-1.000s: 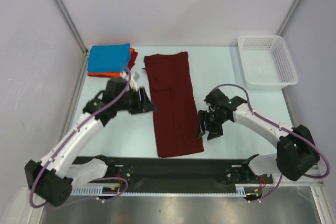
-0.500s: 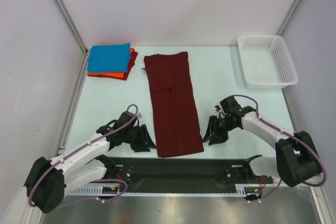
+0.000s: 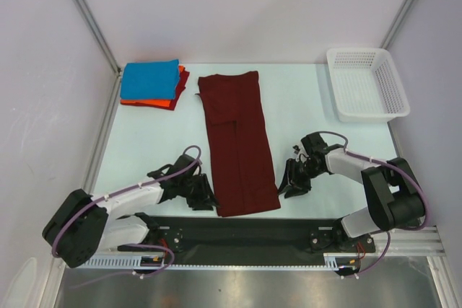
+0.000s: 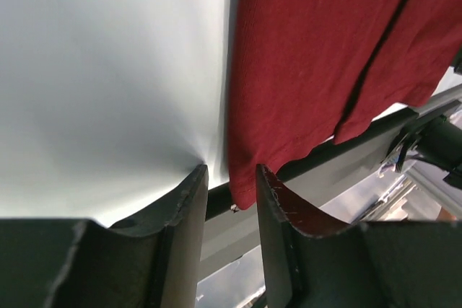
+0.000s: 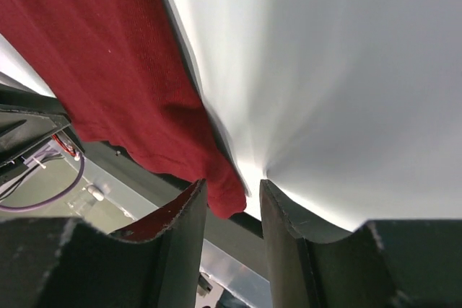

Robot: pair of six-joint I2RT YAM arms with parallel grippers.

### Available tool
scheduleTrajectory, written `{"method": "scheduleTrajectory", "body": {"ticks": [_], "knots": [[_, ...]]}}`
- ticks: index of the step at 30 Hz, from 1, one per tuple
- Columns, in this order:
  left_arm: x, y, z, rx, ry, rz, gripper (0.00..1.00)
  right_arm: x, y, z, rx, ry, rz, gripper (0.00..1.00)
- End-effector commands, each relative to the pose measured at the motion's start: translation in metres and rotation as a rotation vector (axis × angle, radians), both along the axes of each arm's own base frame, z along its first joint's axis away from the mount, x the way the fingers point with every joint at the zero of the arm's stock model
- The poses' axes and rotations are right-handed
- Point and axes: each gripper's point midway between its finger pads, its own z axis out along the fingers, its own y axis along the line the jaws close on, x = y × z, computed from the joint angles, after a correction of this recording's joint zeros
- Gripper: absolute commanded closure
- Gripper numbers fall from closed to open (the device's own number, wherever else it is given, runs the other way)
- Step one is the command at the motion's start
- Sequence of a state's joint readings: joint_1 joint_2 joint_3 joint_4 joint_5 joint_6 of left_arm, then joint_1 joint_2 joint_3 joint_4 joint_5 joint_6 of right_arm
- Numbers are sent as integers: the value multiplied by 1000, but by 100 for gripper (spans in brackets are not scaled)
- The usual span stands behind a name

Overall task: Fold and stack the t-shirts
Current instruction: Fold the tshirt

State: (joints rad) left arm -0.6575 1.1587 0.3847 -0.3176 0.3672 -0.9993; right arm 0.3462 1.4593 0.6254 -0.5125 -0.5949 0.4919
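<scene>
The dark maroon t-shirt lies flat mid-table as a long strip folded lengthwise. My left gripper sits low at its near left corner. In the left wrist view that corner pokes between the parted fingertips without being pinched. My right gripper is at the near right corner. There the cloth tip also hangs between its parted fingers. The bright blue t-shirt lies folded on the orange-red one at the far left.
A white mesh basket stands at the far right corner. The black rail with the arm bases runs along the table's near edge, just below the maroon shirt's hem. Grey walls close the left, right and back sides.
Both arms came down toward the near edge, the left from beside the folded stack. Each now has a near corner of the maroon shirt between its jaws. Both jaws have narrowed.
</scene>
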Motion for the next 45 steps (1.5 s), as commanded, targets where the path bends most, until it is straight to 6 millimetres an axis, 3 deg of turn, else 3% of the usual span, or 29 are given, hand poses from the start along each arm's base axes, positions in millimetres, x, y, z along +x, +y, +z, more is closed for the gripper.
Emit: {"method": "scheduleTrajectory", "body": {"ticks": [1,17,21,23,24,26,29,30,32,33,34,36,38,39,40,41,43,45], "knots": [[11,-4,0,-1,-42,40,62,5,3,0,33,-29,15,59],[-1,-12,-19,7,31,-6,74,-8,13,-17,44,24,51,66],[1,-10,-19,15,18,-2,91,-6,16,-14,56,23,41,76],[0,-6,-19,34,14,-5,100,-5,17,-8,54,20,39,89],[4,-8,-13,32,-6,-7,100,-3,17,-5,48,8,39,97],[6,0,-8,81,-26,-21,100,0,17,7,49,-9,32,100],[23,6,17,137,-121,-35,100,15,23,30,69,-47,26,100],[34,1,32,129,-168,-37,100,29,28,44,83,-87,28,100],[44,5,39,174,-196,-52,100,42,30,55,85,-109,21,100],[55,-2,52,158,-226,-61,100,49,31,56,87,-111,21,100],[59,-1,49,179,-208,-68,100,63,37,67,102,-146,23,100],[75,-11,64,168,-250,-99,100,76,39,65,97,-127,21,100],[91,-14,63,185,-255,-117,100,97,48,77,118,-161,31,100],[104,-21,75,163,-279,-117,100,106,51,82,124,-174,29,100],[115,-16,77,167,-273,-95,100,113,52,76,112,-158,30,100],[124,-12,70,186,-245,-90,100,129,56,87,119,-192,29,100],[149,-7,79,163,-252,-55,100,145,53,76,101,-164,12,100],[172,-3,81,173,-271,-44,100,166,58,83,122,-185,15,100]]}}
